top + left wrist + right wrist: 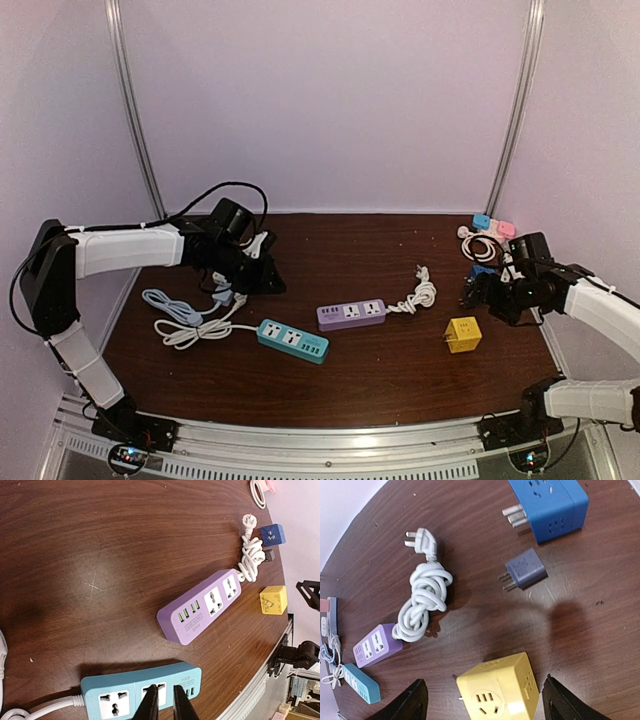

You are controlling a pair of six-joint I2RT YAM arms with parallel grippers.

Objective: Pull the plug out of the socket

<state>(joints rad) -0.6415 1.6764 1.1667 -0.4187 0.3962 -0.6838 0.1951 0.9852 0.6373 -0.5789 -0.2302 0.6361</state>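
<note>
A teal power strip (292,341) and a purple power strip (351,314) lie mid-table, and no plug shows in their sockets. My left gripper (255,277) hovers left of them. In the left wrist view its jaws (166,690) are nearly shut with nothing seen between them, above the teal strip (115,690). A yellow cube socket (462,334) lies right. My right gripper (484,680) is open and hovers behind the yellow cube (500,692) without touching it. A small grey plug adapter (526,569) and a blue cube socket (552,502) lie loose beyond.
The purple strip's coiled white cable (418,295) lies beside it. White and light-blue cables (185,320) lie at the left under my left arm. Pink and blue adapters with a white cord (487,235) sit at the back right. The table edge runs close on the right.
</note>
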